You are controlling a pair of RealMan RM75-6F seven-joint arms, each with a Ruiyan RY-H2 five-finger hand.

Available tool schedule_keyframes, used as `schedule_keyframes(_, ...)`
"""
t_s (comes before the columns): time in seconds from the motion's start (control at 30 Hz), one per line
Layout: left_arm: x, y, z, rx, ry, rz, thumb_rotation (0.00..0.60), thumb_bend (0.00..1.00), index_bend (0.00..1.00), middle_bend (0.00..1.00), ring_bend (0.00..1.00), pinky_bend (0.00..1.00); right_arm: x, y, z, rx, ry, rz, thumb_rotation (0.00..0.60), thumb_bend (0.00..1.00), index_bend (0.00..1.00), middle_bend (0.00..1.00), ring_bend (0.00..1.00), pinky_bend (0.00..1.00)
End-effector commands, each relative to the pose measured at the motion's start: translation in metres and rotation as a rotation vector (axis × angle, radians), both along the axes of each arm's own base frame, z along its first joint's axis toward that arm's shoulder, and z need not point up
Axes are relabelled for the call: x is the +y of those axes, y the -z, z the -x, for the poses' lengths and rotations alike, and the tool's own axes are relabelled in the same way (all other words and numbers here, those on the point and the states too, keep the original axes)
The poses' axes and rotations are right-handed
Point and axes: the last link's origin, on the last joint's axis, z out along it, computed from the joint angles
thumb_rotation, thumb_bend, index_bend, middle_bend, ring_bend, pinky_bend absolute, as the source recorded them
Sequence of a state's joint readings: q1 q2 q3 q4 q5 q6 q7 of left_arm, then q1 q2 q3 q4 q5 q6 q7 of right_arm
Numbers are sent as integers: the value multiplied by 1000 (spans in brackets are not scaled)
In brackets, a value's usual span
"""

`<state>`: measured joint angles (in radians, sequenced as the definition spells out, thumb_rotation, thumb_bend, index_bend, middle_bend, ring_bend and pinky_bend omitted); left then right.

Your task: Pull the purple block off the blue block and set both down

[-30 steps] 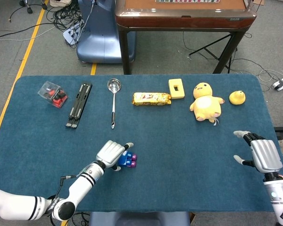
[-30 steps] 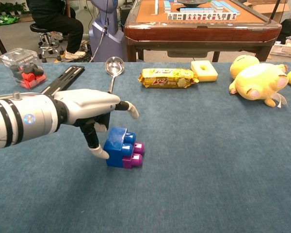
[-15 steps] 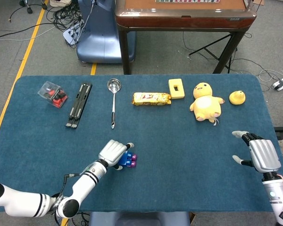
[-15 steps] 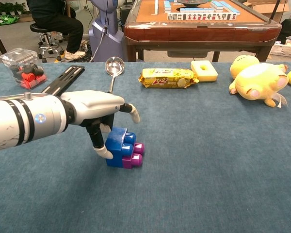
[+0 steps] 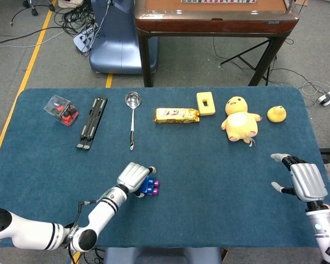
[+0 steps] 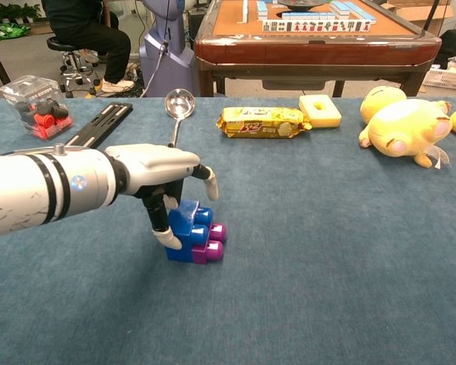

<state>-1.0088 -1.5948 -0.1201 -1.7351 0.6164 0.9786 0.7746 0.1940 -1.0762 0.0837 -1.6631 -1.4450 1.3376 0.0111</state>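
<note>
Chest view: left hand [image 6: 161, 169] low over the blue block [image 6: 184, 228], thumb tip against its near-left face, other fingers arched above and past it; contact plain, a full grasp not possible to tell. Purple block [image 6: 210, 243] still joined to the blue one on the right side, both resting on the blue table [image 6: 327, 251] a little in front of the middle. Head view: right hand [image 5: 305, 181] at the table's right edge, fingers spread, holding nothing. Along the far side, left to right: clear box [image 5: 61, 109] of red and black parts, black bar [image 5: 92, 122], ladle [image 5: 132, 110], gold snack packet [image 5: 177, 115], yellow sponge [image 5: 205, 103], plush chick [image 5: 240, 119], small duck [image 5: 276, 114].
</note>
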Motion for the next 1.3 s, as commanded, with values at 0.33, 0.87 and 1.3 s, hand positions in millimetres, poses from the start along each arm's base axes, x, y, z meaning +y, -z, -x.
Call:
schedule_keyframes(0.33,3,2,2,-6,-27,-9,600,0,376,1000,992,1000,0,3,1,-3,5,-6,600,25,294,362,368,525)
schedule_keyframes(0.87,5,4,7,-1,-33,-29,600,0,425,1000,994,1000,-1,7,3,-9,6,-17,600,25,293,362,368,525)
schedule_keyframes(1.3,4,5,7,-6,-22,-39,600,0,529,1000,998,1000,-3,11,2,-15,0,-25,600,25,294,362,368,525)
